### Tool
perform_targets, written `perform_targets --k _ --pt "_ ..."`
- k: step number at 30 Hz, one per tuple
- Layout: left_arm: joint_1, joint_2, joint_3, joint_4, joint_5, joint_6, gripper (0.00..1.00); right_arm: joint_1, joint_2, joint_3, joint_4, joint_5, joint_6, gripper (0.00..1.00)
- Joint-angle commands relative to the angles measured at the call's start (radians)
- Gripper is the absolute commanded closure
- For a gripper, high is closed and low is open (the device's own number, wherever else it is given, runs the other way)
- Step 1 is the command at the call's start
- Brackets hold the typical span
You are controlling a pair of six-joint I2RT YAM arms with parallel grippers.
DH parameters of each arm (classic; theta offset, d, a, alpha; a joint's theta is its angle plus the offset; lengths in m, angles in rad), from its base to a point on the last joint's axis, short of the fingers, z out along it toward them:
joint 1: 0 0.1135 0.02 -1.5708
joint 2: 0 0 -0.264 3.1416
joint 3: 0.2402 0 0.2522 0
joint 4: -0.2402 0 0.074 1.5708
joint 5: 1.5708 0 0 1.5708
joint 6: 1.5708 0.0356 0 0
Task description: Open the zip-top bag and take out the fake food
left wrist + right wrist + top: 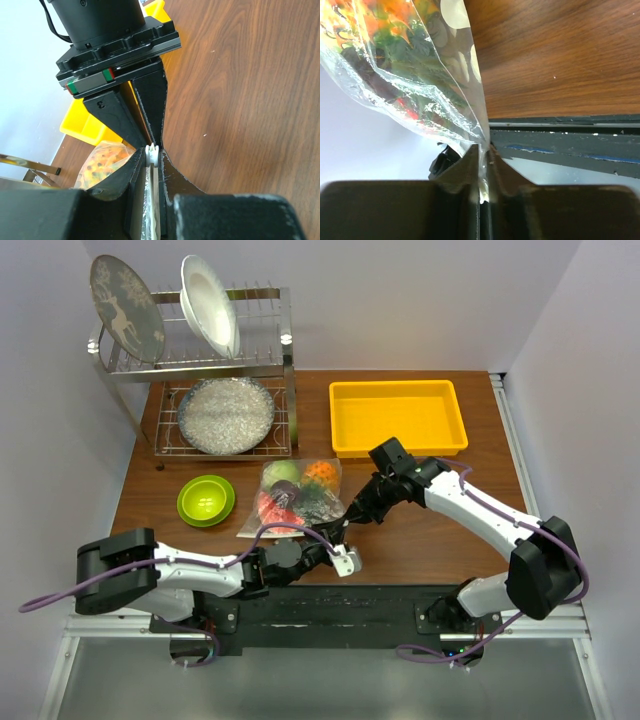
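1. Top external shows the zip-top bag [300, 495] on the worktop [450, 530], just ahead of the left tool [345, 560]. The right tool [352, 523] meets it at the bag's nearest corner.
2. From the left wrist, my left tool [154, 156] is pinched tight on the white zip strip [153, 150]. The right tool [152, 140] faces it tip to tip.
3. From the right wrist, the right tool [481, 165] is clamped narrow on clear film. Whether it has one lip or both layers, I cannot tell.
4. The fake food [395, 30] sits bunched inside the bag, ahead of those fingertips.
5. My read on handling is that the film is thin, crinkly and slippery, so it will likely slide out of a weak pinch. The toys are light but loose, so they will shift.
6. The stiffer zip ridge is the better hold. I would take one lip per tool and peel them apart gently across the seal.
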Motion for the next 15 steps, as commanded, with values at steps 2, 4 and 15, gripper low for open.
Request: perform_targets --k 2,4,15 --pt "-0.011 -0.003 0.037 0.051 -0.013 0.004 0.95 0.0 0.0 0.009 0.021 -0.039 0.012 1.0" --pt "-0.011 -0.014 0.034 0.039 -0.017 0.003 0.96 -0.003 0.001 0.009 0.018 -0.039 0.009 1.0" --pt "-0.012 -0.046 0.016 -0.035 -0.06 -0.016 0.96 -0.065 -0.031 0.024 -0.026 -0.048 -0.031 1.0"
